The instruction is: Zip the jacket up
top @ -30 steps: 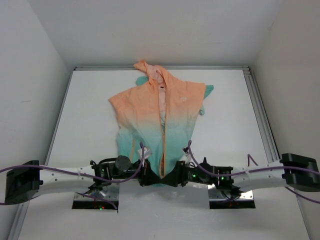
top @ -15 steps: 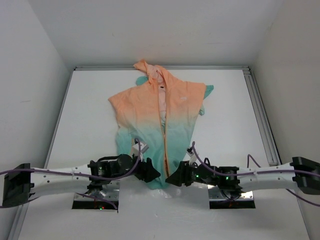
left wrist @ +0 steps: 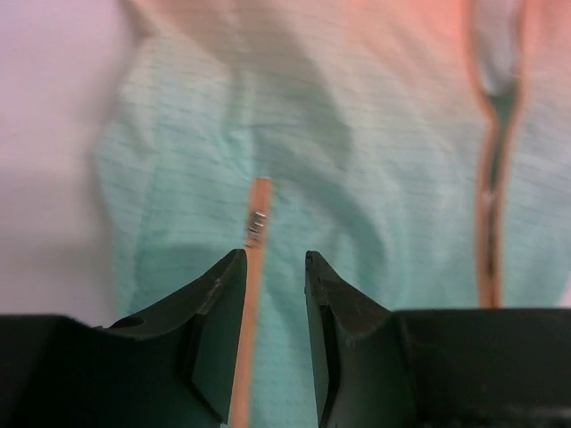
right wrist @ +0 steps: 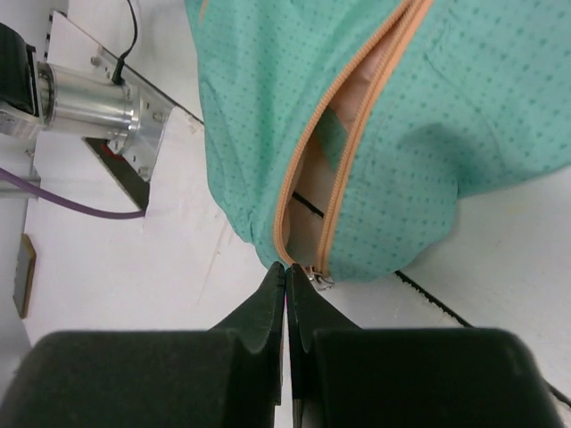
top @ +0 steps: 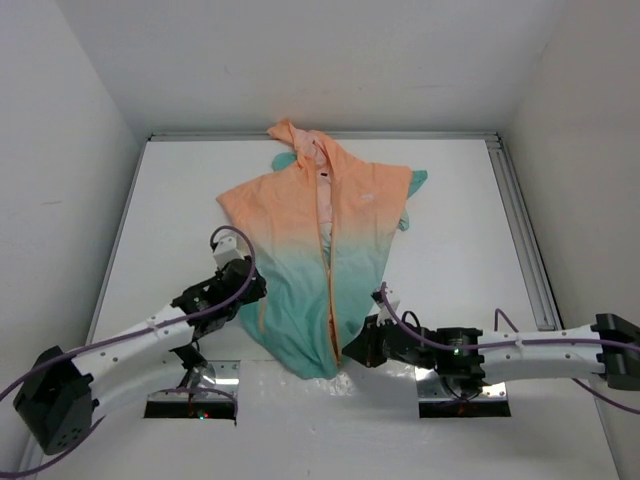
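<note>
The jacket [top: 330, 230] lies flat on the white table, hood at the far end, peach-orange above and teal below. Its orange front zipper [top: 331, 300] gapes at the bottom. My left gripper [top: 255, 292] hovers at the jacket's left teal side. In the left wrist view it [left wrist: 273, 259] is open, and an orange pocket zipper [left wrist: 259, 209] runs down past its left finger. My right gripper [top: 348, 352] is at the bottom hem. In the right wrist view it [right wrist: 287, 267] is shut on the hem at the zipper's foot, with the metal slider [right wrist: 319, 279] just right of its tips.
White walls close in the table [top: 170, 200] on three sides, with an aluminium rail [top: 520, 230] along the right edge. The arms' metal base plates [top: 200, 400] [top: 465, 398] sit at the near edge. The left arm's mount [right wrist: 98, 107] shows in the right wrist view.
The left arm has left the bottom hem and swung up and left to the jacket's left side, its jaws now apart. The right gripper has closed at the hem.
</note>
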Robot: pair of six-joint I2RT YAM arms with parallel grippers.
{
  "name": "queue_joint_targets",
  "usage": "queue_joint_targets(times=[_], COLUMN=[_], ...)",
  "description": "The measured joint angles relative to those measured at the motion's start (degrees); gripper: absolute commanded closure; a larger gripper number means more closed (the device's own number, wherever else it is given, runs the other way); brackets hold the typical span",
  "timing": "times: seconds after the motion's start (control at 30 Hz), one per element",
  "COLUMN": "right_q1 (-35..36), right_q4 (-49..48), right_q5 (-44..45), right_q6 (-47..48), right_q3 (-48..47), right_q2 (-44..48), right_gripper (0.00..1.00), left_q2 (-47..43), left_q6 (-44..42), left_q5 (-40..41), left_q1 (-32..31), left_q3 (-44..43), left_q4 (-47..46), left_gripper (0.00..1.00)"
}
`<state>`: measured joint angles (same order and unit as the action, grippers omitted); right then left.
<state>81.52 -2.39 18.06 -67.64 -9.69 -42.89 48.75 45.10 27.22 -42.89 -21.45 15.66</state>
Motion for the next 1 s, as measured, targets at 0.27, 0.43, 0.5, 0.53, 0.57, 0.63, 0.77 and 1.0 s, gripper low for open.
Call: queue_joint_targets(times=[0.27,0.43,0.5,0.53,0.57,0.63,0.77,1.0], right_q1=[0.02,0.02,0.00,0.00,0.00,0.00,-0.04,-0.42], right_q4=[2.16,2.49,2.40,2.45,2.47,2.69,3.54,5.90], right_q5=[1.73,3.43,4.57,5.27,6.14,7.89,12.70,17.03], right_q6=[2.69,3.63,3.89,4.09,4.31,4.76,5.99,8.39], right_q3=[-0.66,-0.83,-1.27,-1.55,-1.92,-3.10,-6.45,-10.56], right_q2=[0.17,-0.17,-0.98,-1.42,-1.92,-2.95,-4.31,-4.72], right_gripper=[1.00,1.00,0.98,0.97,0.97,0.93,0.83,0.92], left_q2=[20.50,35.91,42.99,46.47,50.69,58.03,68.39,59.76], left_q6=[-4.55,-5.62,-6.10,-6.34,-6.69,-7.39,-9.57,-11.32], left_q5=[-8.50,-10.78,-11.69,-12.11,-12.59,-13.73,-15.78,-18.18], left_q1=[12.04,12.57,12.70,12.79,12.94,13.35,14.16,14.38], left_q3=[-2.69,-12.02,-18.56,-21.86,-26.36,-34.27,-48.89,-46.53], left_q4=[-8.90,-15.30,-16.94,-17.70,-17.86,-19.82,-19.87,-18.49], left_gripper=[0.75,0.76,0.78,0.78,0.79,0.82,0.73,0.55])
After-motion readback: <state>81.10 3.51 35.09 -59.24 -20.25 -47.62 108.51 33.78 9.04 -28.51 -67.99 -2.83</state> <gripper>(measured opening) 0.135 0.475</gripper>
